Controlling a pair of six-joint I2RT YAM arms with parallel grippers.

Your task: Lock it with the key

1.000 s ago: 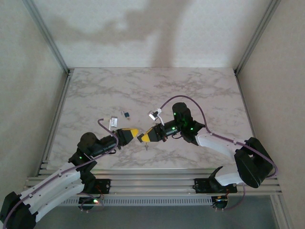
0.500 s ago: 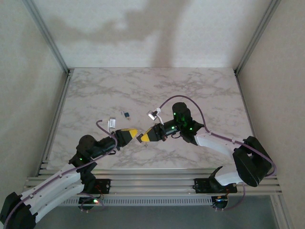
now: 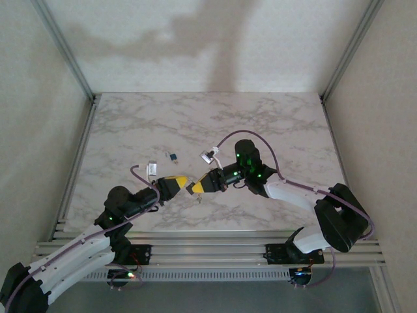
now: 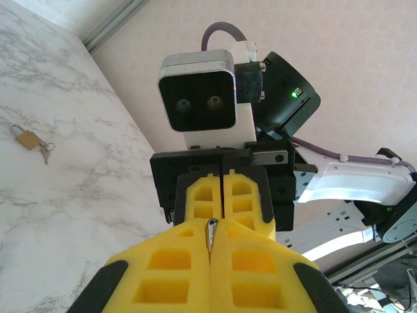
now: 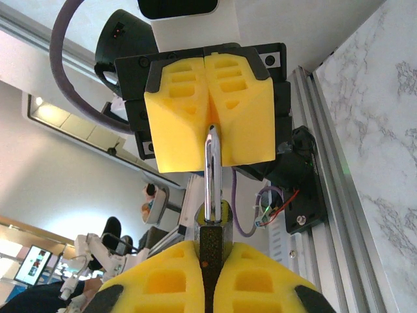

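Left gripper [image 4: 210,229]: both yellow fingers are pressed fully together, and the padlock's shackle is pinched in their seam.
Right gripper [image 5: 210,249]: the fingers are closed on the black padlock body [image 5: 210,238], which is clamped between the tips.
Shackle, position: it is seen to run straight from the left fingers' seam to the end of the padlock body at the right fingertips. The shackle bridges the two grippers, which are set tip to tip.
Right wrist view: the shackle's full bright length and the black body are shown. A small tan piece is seen just beside the shackle where it meets the body, and what it is cannot be told.
Left wrist view: the shackle is reduced to a thin edge-on sliver between the left fingers. The right wrist camera [image 4: 197,91] is seen head-on past the fingertips. A brass padlock [image 4: 27,138] with small keys [image 4: 45,151] is seen well to the left of the fingers, lying on the table.
Top view: a blue padlock [image 3: 172,156] is seen beyond the left fingers. A tiny object [image 3: 199,197] is noted just below the meeting fingertips; whether it hangs or lies cannot be told.
Surface: a white table [image 3: 273,124] veined in grey marble pattern.
Room: pale walls are framed by aluminium rails [image 3: 215,251].
Markings: green indicator lights are lit on both arms. A lit screen [image 5: 29,274] is seen in the background, its content too small to read.
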